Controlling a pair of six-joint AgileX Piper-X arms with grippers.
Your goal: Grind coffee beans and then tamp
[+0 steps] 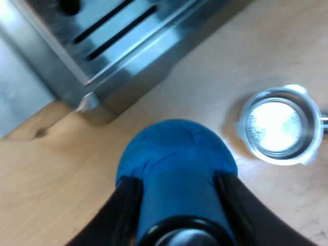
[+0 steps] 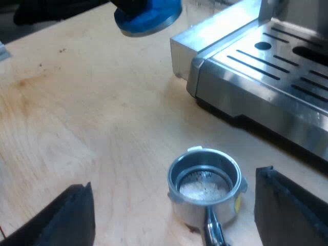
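Note:
My left gripper (image 1: 176,180) is shut on the blue tamper (image 1: 177,154), one black finger on each side of its body, holding it above the wooden table. The metal holder (image 1: 279,125) stands on the table a short way from the tamper, its basket bright inside. In the right wrist view the holder (image 2: 205,187) stands upright with nothing in its basket, and its handle (image 2: 212,233) points toward the camera. My right gripper (image 2: 174,180) is open wide, with the holder between its fingers but apart from both. The tamper (image 2: 148,15) hangs farther off, beyond the holder.
The espresso machine's steel drip tray (image 1: 113,41) with its slots sits close to the tamper. Its corner (image 2: 195,77) juts toward the holder. The wooden table (image 2: 77,113) lies bare between holder and tamper.

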